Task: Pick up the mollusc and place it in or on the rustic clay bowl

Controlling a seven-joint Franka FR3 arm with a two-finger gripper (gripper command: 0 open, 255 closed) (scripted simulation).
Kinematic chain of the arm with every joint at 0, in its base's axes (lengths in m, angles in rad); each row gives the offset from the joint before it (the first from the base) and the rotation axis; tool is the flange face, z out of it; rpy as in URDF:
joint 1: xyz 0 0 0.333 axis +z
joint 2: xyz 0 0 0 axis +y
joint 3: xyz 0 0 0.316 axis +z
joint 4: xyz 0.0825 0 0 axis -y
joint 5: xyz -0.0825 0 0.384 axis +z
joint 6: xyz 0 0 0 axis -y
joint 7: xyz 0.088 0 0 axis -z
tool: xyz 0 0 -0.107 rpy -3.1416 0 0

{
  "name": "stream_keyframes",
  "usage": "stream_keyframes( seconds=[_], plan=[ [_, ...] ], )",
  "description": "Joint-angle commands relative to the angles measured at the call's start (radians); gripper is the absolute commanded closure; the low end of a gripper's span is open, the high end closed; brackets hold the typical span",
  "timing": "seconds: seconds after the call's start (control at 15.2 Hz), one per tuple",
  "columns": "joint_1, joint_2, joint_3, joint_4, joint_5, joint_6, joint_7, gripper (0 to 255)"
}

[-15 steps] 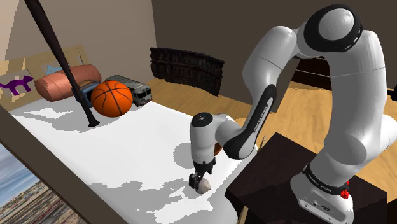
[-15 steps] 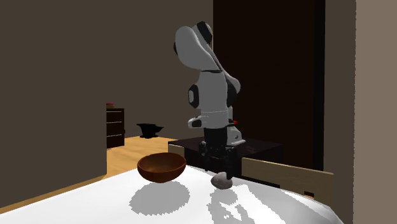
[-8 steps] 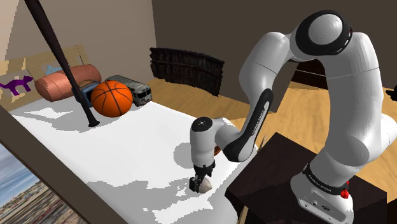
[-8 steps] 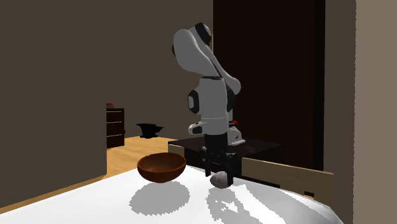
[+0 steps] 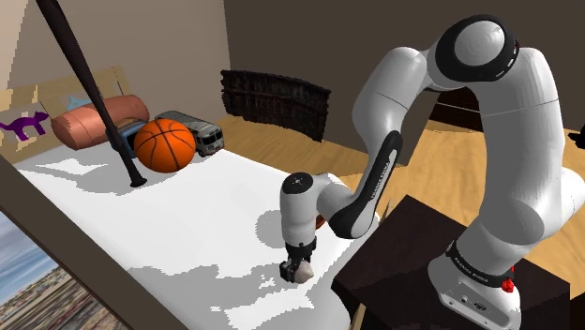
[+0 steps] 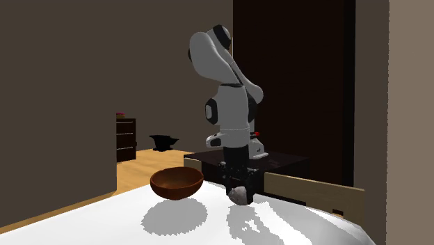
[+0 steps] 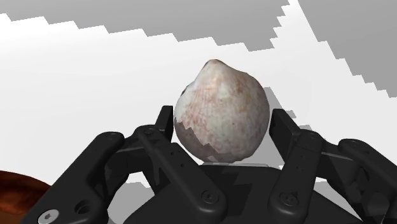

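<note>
The mollusc is a pale, mottled shell (image 7: 222,111) resting on the white bed (image 5: 187,220) close to its edge by the stand. My gripper (image 5: 299,270) points straight down over the shell (image 5: 301,274), and its two black fingers (image 7: 164,124) clasp the shell's sides. In the second exterior view the gripper (image 6: 240,191) holds the shell (image 6: 240,196) just to the right of the brown clay bowl (image 6: 177,182). The bowl sits upright on the bed, and its rim (image 7: 16,197) lies beside the gripper.
At the far end of the bed lie a basketball (image 5: 164,144), a dark baseball bat (image 5: 94,94), a toy bus (image 5: 201,132) and a reddish pillow (image 5: 89,124). The dark stand (image 5: 412,258) borders the bed, and a wooden board (image 6: 313,191) runs behind the shell.
The gripper came down around the shell, then the fingers shut on its sides. The arm has stayed still for the last half second.
</note>
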Motion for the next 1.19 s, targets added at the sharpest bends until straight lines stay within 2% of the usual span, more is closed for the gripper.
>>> stream_keyframes(
  seconds=[0.0,0.26,1.12],
  plan=[
    [0.0,0.0,0.0,0.0,0.0,0.0,0.0,255],
    [0.0,0.0,0.0,0.0,0.0,0.0,0.0,255],
    [-0.203,-0.152,0.254,-0.059,0.206,-0.096,-0.13,255]
  ],
)
